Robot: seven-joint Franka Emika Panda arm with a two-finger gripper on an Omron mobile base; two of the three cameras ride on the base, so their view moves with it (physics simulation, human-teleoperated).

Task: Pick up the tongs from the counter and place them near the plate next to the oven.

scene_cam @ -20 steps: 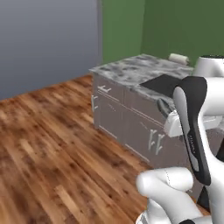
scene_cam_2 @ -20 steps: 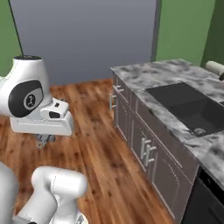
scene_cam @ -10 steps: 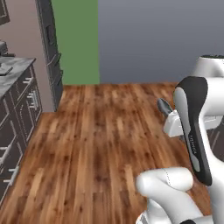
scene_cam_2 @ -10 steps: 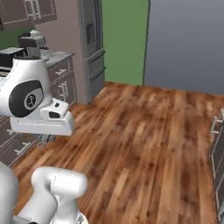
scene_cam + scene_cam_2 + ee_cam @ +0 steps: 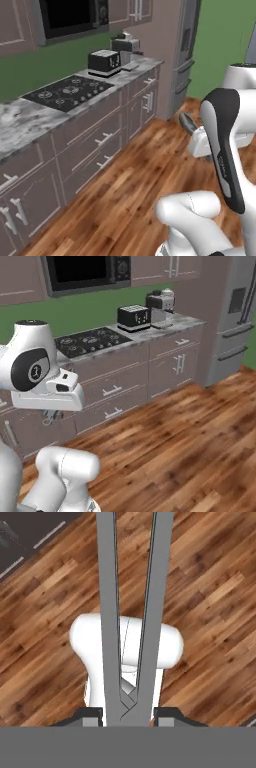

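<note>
The counter runs long with cooktop and toaster. End effector is clenched on the tongs, carried above the floor; a bump could slip them loose.

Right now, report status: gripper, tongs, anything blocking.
Gripper shut on tongs, arms pointing away over wood floor. Counter with cooktop alongside. Nothing in the way in sight.
</note>
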